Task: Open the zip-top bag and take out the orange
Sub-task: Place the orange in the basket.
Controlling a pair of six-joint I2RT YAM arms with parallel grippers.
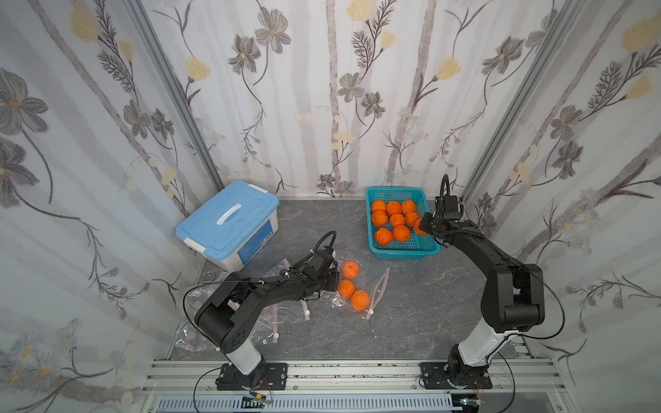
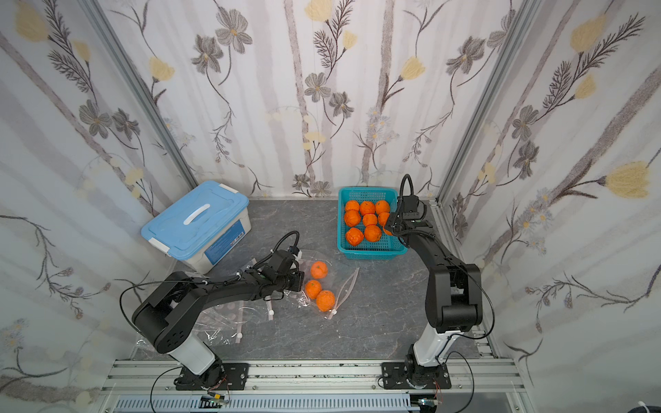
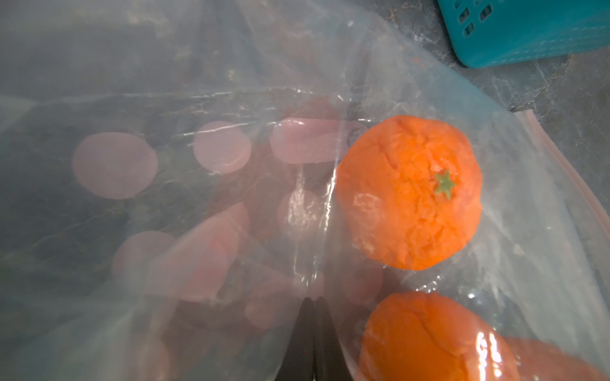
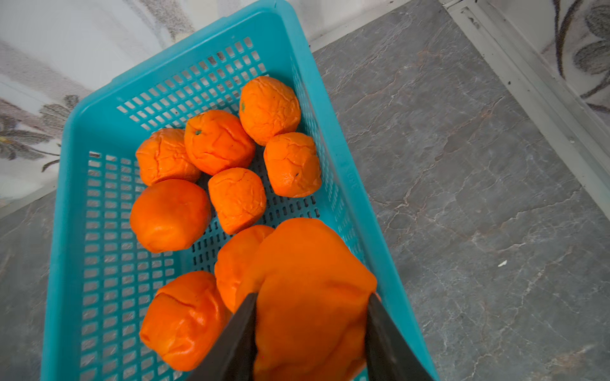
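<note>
Eight oranges (image 1: 397, 220) in basket (image 1: 407, 253), three in bag (image 1: 368, 277), one held orange (image 4: 307, 297); one box (image 1: 214, 229)

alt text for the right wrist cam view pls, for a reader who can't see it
The right gripper clamps a soft-looking orange between its two black fingers, just above the side of a teal plastic basket. Eight more oranges lie inside the basket, which sits on a grey marbled tabletop by a floral wall.

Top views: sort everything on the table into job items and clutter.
Job: clear plastic zip-top bag, pinched by left gripper; three round oranges inside; orange held by right gripper; teal plastic mesh basket.
Clutter: blue-lidded white storage box; empty clear plastic bags.
</note>
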